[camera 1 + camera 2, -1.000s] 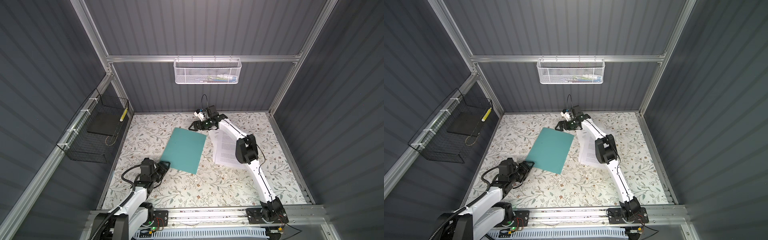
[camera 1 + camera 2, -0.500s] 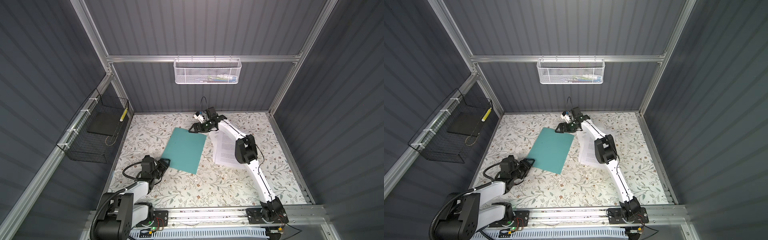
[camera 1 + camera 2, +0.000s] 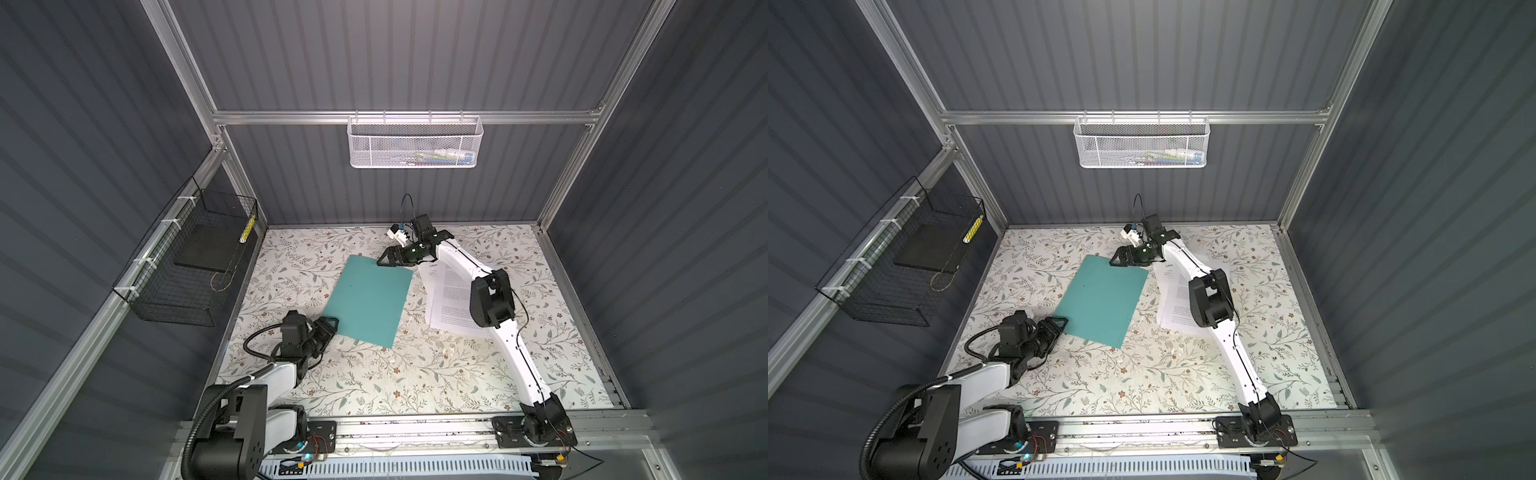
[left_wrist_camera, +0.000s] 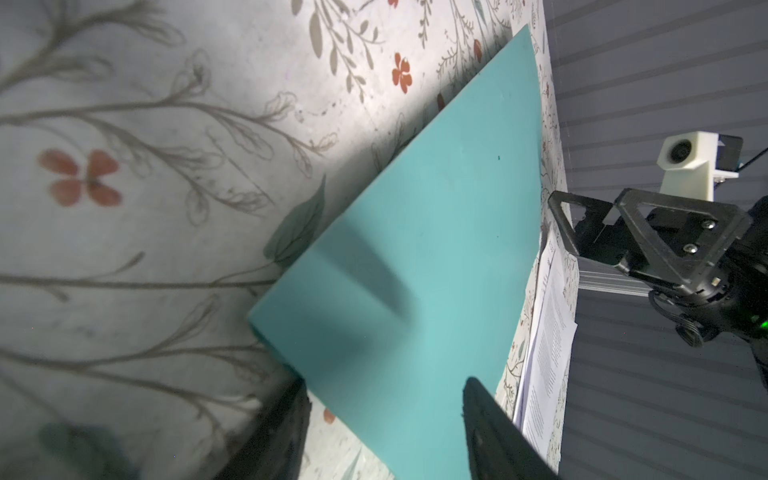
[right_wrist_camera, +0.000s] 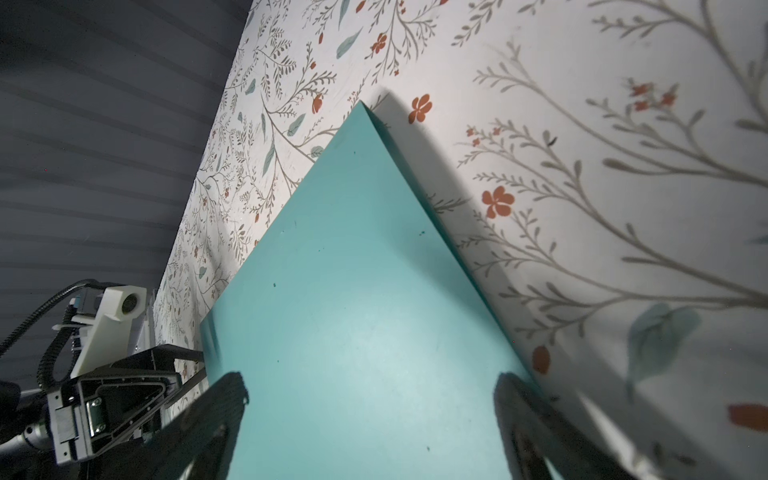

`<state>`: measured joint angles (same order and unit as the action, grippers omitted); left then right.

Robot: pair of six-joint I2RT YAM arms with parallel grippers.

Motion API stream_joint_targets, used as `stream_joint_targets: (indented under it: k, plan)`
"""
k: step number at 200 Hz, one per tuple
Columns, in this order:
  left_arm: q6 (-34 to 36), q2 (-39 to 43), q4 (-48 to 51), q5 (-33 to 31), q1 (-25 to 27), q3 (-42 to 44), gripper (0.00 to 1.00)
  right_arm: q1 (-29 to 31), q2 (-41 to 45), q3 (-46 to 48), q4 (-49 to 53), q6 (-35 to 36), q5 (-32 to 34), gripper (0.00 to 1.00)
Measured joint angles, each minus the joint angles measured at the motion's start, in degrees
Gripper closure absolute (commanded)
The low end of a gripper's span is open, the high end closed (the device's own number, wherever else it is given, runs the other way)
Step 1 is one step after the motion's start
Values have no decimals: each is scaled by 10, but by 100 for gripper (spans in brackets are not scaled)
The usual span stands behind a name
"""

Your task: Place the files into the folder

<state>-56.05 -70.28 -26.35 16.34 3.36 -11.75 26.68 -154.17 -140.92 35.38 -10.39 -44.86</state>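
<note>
Top views: one folder (image 3: 368, 300), one files pile (image 3: 448, 293); left claw (image 3: 330, 327), right claw (image 3: 384, 259) both agape.

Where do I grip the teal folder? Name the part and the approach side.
Likely a corner of the folder, pinching its thin edge, coming in low from outside that corner. It lies flat and closed on the table, so only edges offer a hold; the open left hand faces its near corner.

Robot test cell (a laboratory enclosure): ribbed grey wall panels (image 3: 374, 54), aluminium frame (image 3: 291, 117), floral-covered table (image 3: 415, 374), white mesh basket (image 3: 415, 145) hung beyond the right gripper (image 3: 383, 261).
</note>
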Motion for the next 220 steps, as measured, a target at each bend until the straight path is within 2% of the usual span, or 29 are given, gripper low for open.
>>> stream_joint_targets:
  k: [41, 107, 167, 200, 220]
  plan:
    - [-7, -14, -49, 1, -1, 2, 43, 5, -1, 0, 7, 5, -15, 6]
    - [-7, 8, -53, 2, -1, 2, 47, 14, -1, 0, 22, 16, -36, 7]
    - [-11, -60, -113, 26, -1, 1, 52, 16, -1, 1, 21, 17, -93, 9]
    - [-10, -60, -118, 33, -1, -4, 48, 19, -1, 6, 22, 20, -103, 9]
    - [0, -20, -85, 30, -1, -4, 43, 21, -1, 13, 23, 24, -95, 8]
